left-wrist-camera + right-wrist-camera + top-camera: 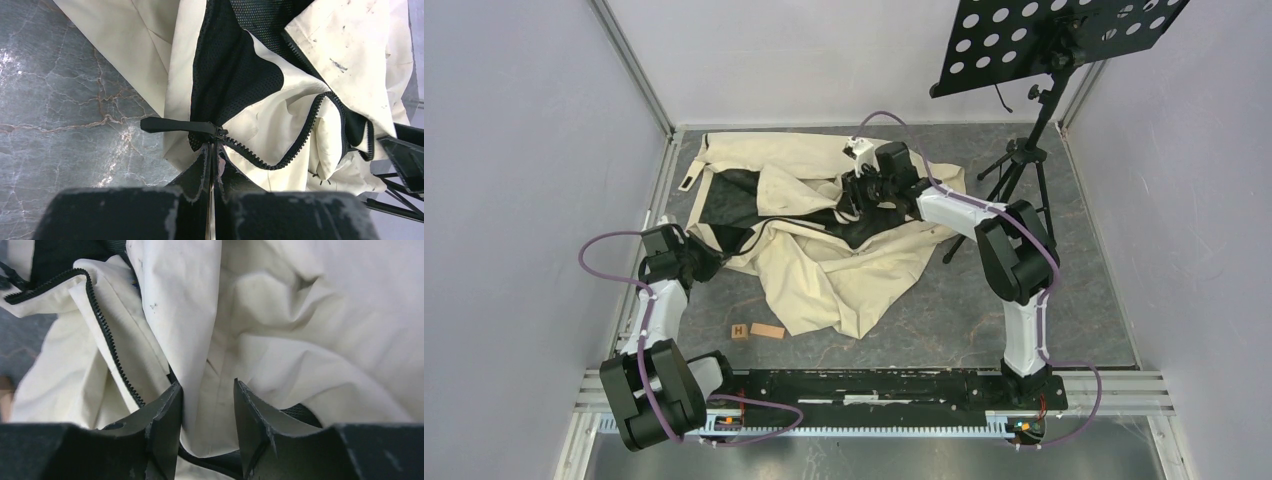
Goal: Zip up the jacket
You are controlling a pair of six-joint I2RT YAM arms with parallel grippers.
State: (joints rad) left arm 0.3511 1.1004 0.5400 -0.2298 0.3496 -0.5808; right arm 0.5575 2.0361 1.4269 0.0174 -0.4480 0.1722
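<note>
Cataloguer: Item, jacket (824, 270) — cream shell, dark mesh lining, lying crumpled and unzipped across the middle of the table (984, 300). It is soft and light, with no stiffness of its own. Expect it to bunch and drag under your pull rather than move as one piece.

Checker: Where should you take hold?

Cataloguer: Two places, by my judgement. One is the hem below the slider (220, 133), to hold the track taut. The other is the pull tab (172, 125), which lies flat and points away from the cloth. Bare fabric gives you nothing to draw the zip with.

Checker: Grippers?

Cataloguer: Left gripper (212, 167) is clenched on the jacket's bottom edge, just beneath the slider. Right gripper (207, 400) has its jaws parted and straddles a cream fold at the far side of the heap. As far as you can see, it pinches nothing.

Checker: What does each view add?

Cataloguer: Only the left wrist view shows you the slider, the tab and the zipper teeth (300, 137) curving off unjoined. The right wrist view shows another run of teeth beside its finger, which is a dark line from overhead. Only the overhead view gives you the whole spread, the arms well apart, and two small wooden blocks (767, 331) near the jacket's near edge. No view shows you whether both rows of teeth sit in the slider.
</note>
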